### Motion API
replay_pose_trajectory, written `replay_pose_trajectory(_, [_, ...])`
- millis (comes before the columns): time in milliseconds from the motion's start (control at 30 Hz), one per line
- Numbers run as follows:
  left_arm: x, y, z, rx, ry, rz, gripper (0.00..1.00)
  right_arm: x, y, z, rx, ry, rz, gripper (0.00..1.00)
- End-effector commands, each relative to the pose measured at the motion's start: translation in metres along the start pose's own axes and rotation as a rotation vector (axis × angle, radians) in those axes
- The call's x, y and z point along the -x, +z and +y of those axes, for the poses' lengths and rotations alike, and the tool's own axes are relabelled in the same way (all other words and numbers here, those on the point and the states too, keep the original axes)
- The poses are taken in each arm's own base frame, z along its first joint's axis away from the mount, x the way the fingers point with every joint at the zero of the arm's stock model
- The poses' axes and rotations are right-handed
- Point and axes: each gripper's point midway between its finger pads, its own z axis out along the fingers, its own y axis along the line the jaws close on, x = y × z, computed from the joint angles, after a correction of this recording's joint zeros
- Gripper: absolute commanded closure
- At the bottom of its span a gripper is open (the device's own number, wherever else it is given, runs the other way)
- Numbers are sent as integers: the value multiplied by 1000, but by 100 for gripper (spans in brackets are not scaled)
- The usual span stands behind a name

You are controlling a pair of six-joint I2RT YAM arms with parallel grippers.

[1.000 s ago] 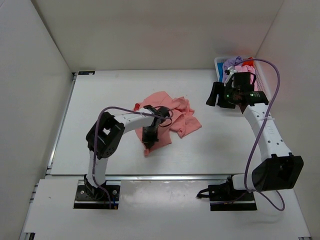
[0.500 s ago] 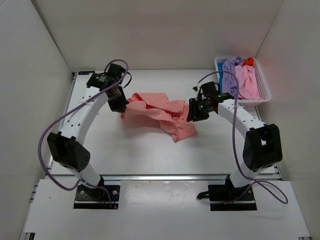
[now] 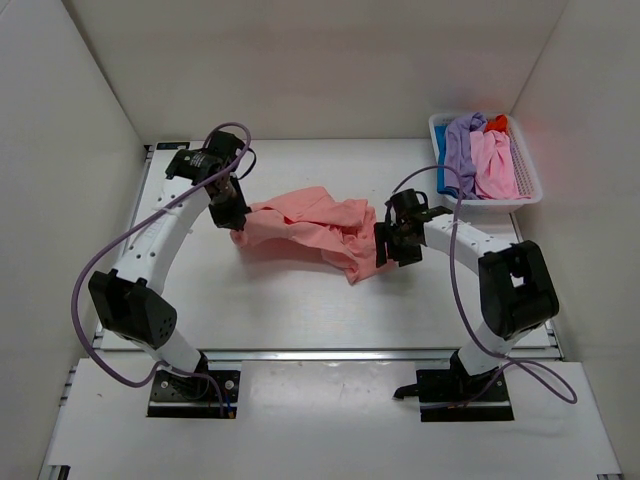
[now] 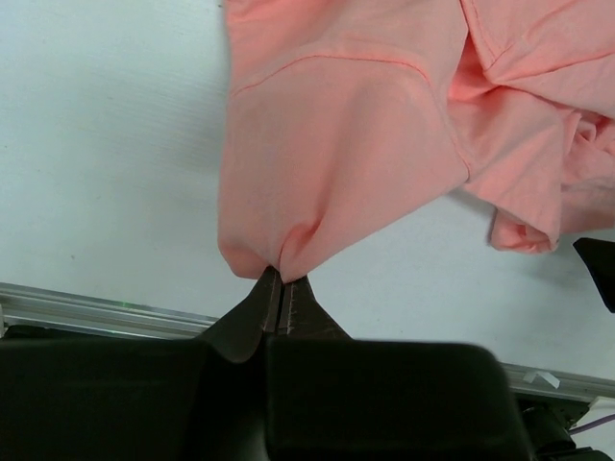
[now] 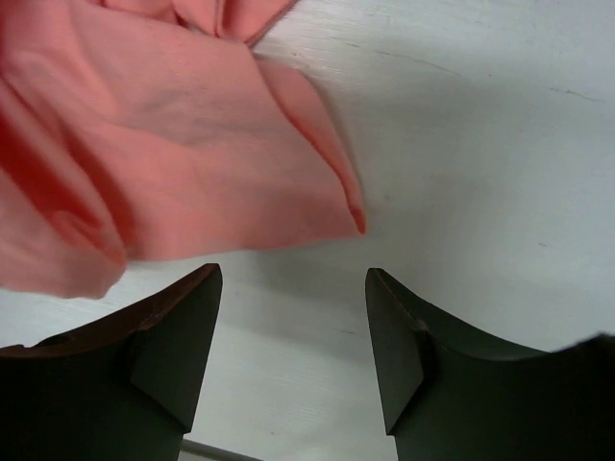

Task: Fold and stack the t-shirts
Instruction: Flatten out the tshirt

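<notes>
On the tabletop (image 3: 300, 310), pinches an edge of the crumpled salmon-pink t-shirt (image 3: 300, 225) in the left tool (image 4: 280, 291), holds the right tool (image 5: 293, 327) spread beside a corner (nothing between), risks closing short there and stretching the cloth lopsided.

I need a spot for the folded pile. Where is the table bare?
Bare: the near strip of table in front of the pink shirt, and the far strip behind it. Crowded: the middle, and the full basket far right.

The salmon-pink t-shirt (image 3: 300, 222) is soft matt cloth, the table (image 3: 300, 300) smooth and matt.
</notes>
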Motion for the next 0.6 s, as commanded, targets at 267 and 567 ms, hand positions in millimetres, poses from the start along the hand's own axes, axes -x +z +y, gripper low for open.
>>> replay_pose_trajectory(267, [-3,-13,12,-22,-9,-21,100,7,34,-2,4,-17,19,40])
replay_pose_trajectory(567, [48,-44,2,-97,-56,-126,100,69,-10,13,77,-15,-33,100])
